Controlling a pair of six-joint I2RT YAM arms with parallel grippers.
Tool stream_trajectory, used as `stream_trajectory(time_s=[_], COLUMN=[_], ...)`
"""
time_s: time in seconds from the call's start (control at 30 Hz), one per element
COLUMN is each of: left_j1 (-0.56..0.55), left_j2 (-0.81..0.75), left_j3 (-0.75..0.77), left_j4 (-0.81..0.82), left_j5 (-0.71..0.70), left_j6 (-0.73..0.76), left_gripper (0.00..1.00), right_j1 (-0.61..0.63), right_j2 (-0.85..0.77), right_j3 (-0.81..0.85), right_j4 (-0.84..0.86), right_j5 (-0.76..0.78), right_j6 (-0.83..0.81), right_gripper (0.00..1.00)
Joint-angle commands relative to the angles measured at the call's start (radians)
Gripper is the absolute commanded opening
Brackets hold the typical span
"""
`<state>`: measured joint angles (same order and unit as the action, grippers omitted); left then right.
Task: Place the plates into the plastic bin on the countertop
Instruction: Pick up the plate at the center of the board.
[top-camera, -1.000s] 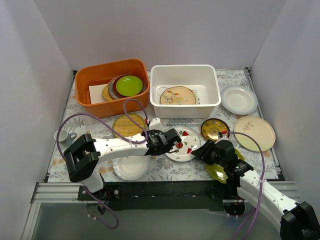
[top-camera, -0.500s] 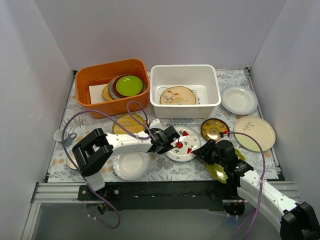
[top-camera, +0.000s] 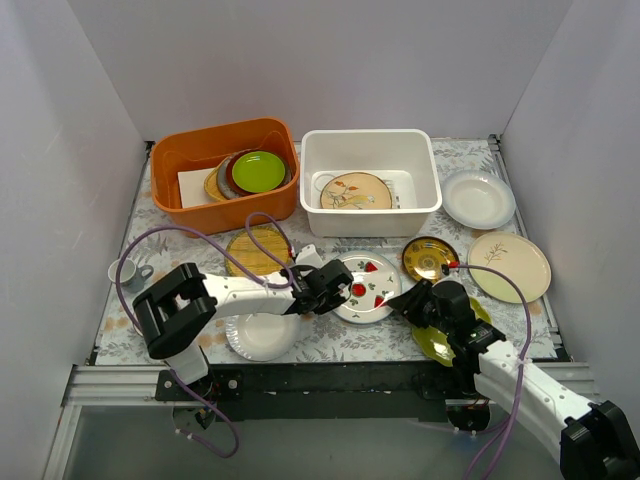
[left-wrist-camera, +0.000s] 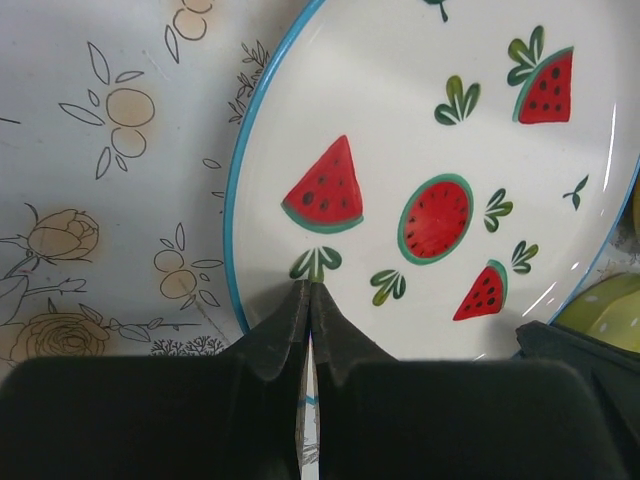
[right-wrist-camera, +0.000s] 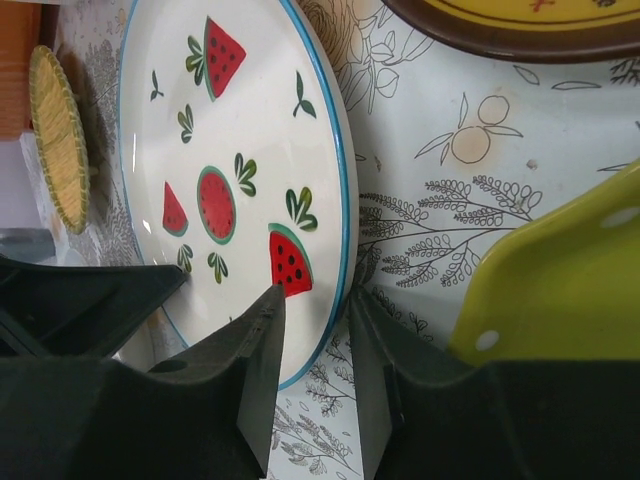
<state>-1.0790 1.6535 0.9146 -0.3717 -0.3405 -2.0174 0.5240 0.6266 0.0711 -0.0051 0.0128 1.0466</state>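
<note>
On the countertop (top-camera: 330, 345) just before the plastic bin (top-camera: 370, 137), the watermelon plate (top-camera: 375, 290) lay between my arms, its right rim inside the right gripper (right-wrist-camera: 315, 300)'s parted fingers, the left gripper (left-wrist-camera: 310, 290), fingers together, at its opposite edge.

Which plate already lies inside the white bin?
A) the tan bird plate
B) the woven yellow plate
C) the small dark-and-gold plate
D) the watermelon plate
A: the top view shows the tan bird plate lying on the bottom of the white bin.
</note>
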Motion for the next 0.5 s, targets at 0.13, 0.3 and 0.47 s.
stream_trajectory(time_s=[0.13,0.3,0.47], left_j1=[-0.021,-0.028,-0.036], left_j2=[0.022,0.014,-0.003], left_j3=[-0.106,-0.120,-0.112], left_j4=[-0.118,-0.118,-0.116], left_j5=[0.067,0.067,0.058], left_j6=[-0.089,-0.093,-0.087], left_gripper=[0.00,0.00,0.00], right_j1=[-0.002,-0.002,-0.002], right_j2=[0.065,0.157,0.170], right_j3=[-0.063,-0.063,-0.031], right_j4=[0.076,0.111,0.082], right_j5=[0.072,0.046,0.038], right_j6=[0.023,0.010,-0.022], right_gripper=[0.29,0.04,0.01])
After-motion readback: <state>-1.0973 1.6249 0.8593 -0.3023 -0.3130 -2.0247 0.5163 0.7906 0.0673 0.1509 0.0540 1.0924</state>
